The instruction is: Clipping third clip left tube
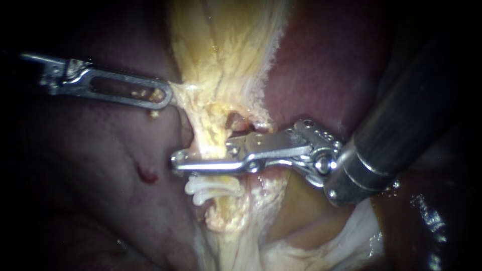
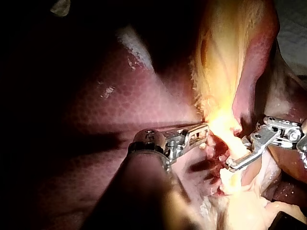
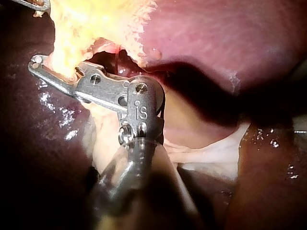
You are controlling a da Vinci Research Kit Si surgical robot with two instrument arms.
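Traction comes from my left instrument, far left, its jaws clamped on an edge of the yellow tissue and pulling it leftward. Right of that, the tube runs from near to far, with two white clips already on its near part. My right instrument reaches in from the right, its jaws closed across the tube just beyond those clips. To do this well, I judge that both jaw tips should show past the tube's left edge. The jaws should sit square to it, clear of the neighbouring clip, and squeeze fully against a steady left pull. Liver lies far right.
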